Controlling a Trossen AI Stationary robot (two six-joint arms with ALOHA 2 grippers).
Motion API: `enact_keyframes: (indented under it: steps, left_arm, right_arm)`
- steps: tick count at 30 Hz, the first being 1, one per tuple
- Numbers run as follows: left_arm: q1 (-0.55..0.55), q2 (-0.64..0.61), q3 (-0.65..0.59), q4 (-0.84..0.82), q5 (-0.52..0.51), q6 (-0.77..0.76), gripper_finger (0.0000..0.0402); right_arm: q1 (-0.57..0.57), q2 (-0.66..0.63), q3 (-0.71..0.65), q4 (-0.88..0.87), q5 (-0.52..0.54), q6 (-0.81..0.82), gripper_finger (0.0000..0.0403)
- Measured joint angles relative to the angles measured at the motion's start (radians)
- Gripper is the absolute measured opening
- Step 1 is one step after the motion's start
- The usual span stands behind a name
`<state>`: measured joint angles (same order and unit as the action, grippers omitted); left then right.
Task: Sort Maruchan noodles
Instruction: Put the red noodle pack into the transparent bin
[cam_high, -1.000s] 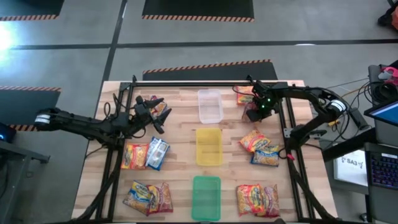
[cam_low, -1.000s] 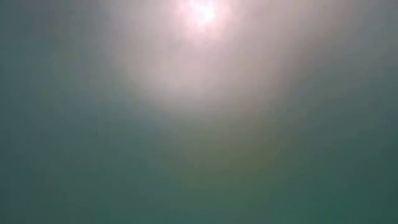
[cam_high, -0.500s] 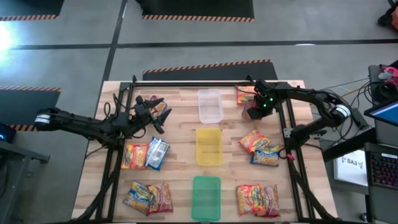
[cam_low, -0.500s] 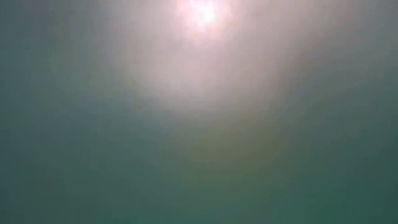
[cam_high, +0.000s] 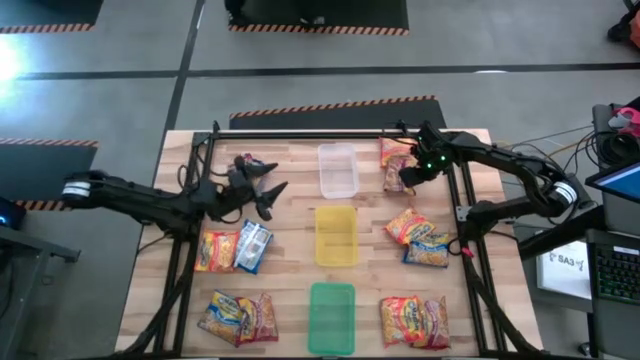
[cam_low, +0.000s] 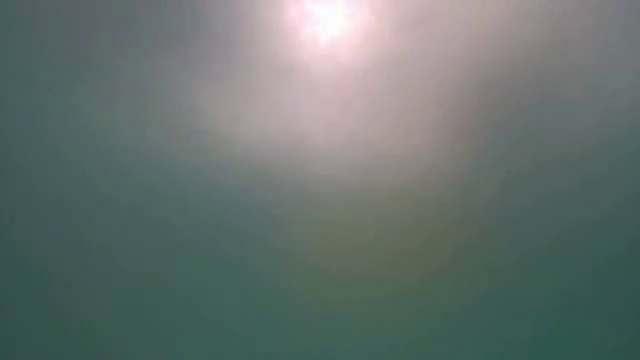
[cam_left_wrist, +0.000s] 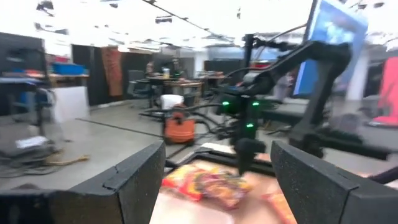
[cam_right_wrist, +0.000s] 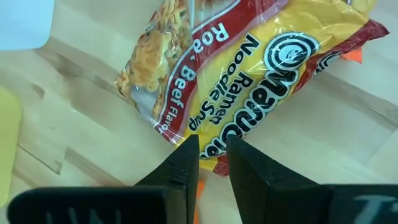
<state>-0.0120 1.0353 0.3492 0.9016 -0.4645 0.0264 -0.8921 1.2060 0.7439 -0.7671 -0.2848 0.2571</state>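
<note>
- Wooden table, viewed from above, with three trays in a central column: clear tray at 12 o'clock, yellow tray at centre, green tray at 6 o'clock; nothing seen inside any of them.
- Right gripper at about 1 o'clock, pinching the edge of a red-and-yellow beef packet; fingertips nearly together on the wrapper's edge in the right wrist view, though a secure hold cannot be confirmed.
- Left gripper at about 10 o'clock, jaws spread wide, nothing between them; one packet just beside it, partly hidden.
- Remaining Maruchan noodles scattered in small groups: orange packet and blue packet at 9 o'clock; pair at 7 o'clock; two packets at 3 o'clock; pair at 5 o'clock.
- Low view: blank haze, nothing readable.
- Progress, judged: sorting barely begun; every packet visible on bare wood, none binned; beef packet apparently first in hand.
</note>
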Motion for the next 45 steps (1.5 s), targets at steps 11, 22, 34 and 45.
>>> enact_keyframes:
  steps: [11, 22, 34, 45]
  left_arm:
    - [0.08, 0.284, 0.221, -0.125, 0.021, -0.126, 0.0275]
    - [0.199, 0.621, 0.648, -0.475, 0.365, -0.134, 0.0275]
    - [0.255, 0.886, 0.981, -0.691, 0.538, -0.121, 0.0275]
    - [0.303, 1.095, 1.252, -0.855, 0.614, -0.114, 0.0275]
  right_arm:
    - [-0.003, 0.002, 0.001, -0.009, 0.052, 0.062, 0.014]
    - [-0.003, 0.058, -0.012, -0.01, 0.154, 0.099, 0.0171]
    - [-0.002, 0.138, -0.02, 0.128, 0.119, 0.065, 0.0171]
    - [-0.003, 0.229, -0.019, 0.183, 0.131, 0.026, 0.0171]
